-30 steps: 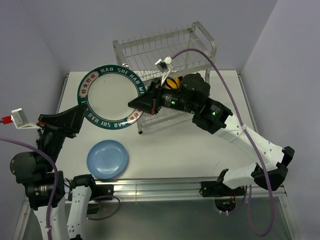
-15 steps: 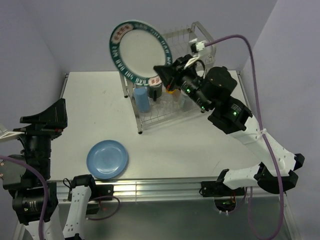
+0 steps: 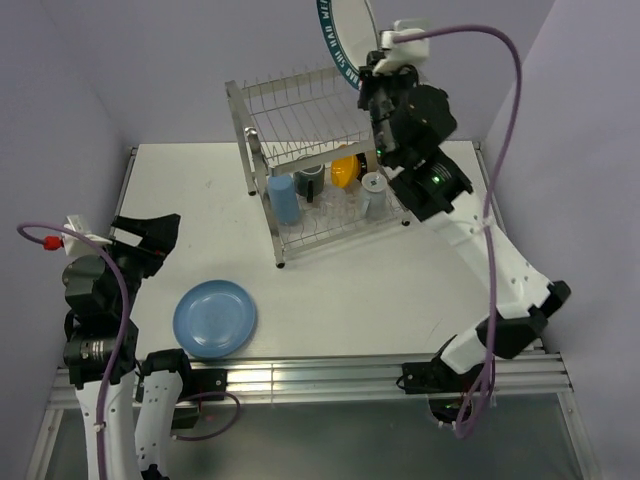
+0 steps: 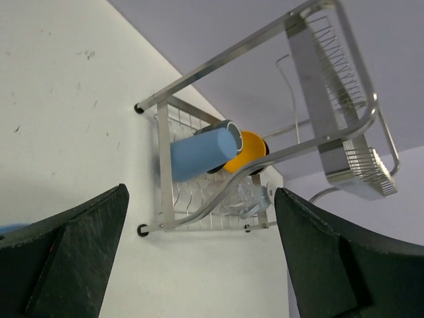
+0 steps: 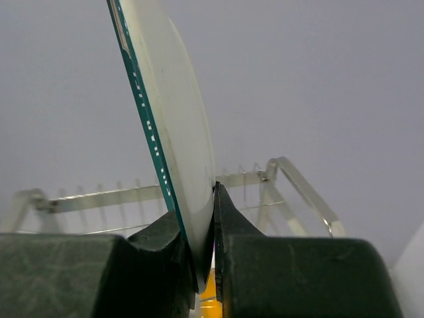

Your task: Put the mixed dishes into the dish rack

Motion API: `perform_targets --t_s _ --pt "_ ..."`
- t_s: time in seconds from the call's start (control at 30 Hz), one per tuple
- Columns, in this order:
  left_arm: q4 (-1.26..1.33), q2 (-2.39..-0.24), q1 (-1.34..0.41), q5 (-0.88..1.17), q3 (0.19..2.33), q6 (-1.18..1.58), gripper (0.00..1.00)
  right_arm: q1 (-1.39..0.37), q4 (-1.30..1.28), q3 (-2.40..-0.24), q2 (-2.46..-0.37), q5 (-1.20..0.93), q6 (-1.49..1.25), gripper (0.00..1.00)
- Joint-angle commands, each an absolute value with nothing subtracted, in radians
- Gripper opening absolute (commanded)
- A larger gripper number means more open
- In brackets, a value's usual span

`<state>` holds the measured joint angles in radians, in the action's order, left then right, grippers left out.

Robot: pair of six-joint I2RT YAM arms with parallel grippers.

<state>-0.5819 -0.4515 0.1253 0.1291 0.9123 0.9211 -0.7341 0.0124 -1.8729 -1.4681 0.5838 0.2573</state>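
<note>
White tabletop (image 3: 200, 180), pale lilac walls (image 3: 100, 60), and we start over at the left edge. The left gripper (image 3: 150, 235) hangs well above the surface with its two dark fingers (image 4: 73, 252) spread wide and nothing between them. Its wrist view looks straight across at the rack.

Moving right, the light blue plate (image 3: 215, 318) lies flat close to the near edge, left of the middle, on its own and well apart from both arms.

On to the far side of the table, right of centre, where the dish rack (image 3: 300, 100) stands on its tubular legs. The upper tier is bare wire. The lower tier is busy:
- The blue cup (image 3: 283, 198) is standing at the left end.
- The dark mug (image 3: 312, 180) is tucked right behind the cup.
- The orange bowl (image 3: 345, 170) comes next.
- The pale grey-blue mug (image 3: 372, 193) sits toward the right end.
- The clear glass (image 4: 242, 197) sits low among the wires (easy to miss, it shows best from the left wrist).

And up high on the right, the right gripper (image 3: 372, 70) has its fingers (image 5: 228, 218) pinched on the lower rim of the white plate with dark green patterned rim (image 3: 345, 35). The plate stands on edge, leaning a little, above the far right end of the rack's upper tier. Its top is cut off by the frame, and whether it touches the wires I cannot tell.
</note>
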Motion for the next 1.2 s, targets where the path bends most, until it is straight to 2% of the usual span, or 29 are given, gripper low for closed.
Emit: perform_targets --t_s 0.0,0.27,0.53,1.17 --pt "-0.538 -0.43 0.126 0.17 0.89 0.902 0.98 -0.701 0.068 -1.992 -1.563 0.58 0.396 0.0" --pt "-0.552 -0.434 0.124 0.156 0.844 0.876 0.97 -0.641 -0.069 -2.138 -1.723 0.571 0.382 0.0" --pt "-0.509 -0.459 0.126 0.19 0.789 0.87 0.97 -0.588 -0.1 -2.048 -1.726 0.551 0.292 0.0" --pt "-0.499 -0.48 0.124 0.206 0.742 0.868 0.96 -0.584 -0.081 -1.809 -1.626 0.564 0.213 0.0"
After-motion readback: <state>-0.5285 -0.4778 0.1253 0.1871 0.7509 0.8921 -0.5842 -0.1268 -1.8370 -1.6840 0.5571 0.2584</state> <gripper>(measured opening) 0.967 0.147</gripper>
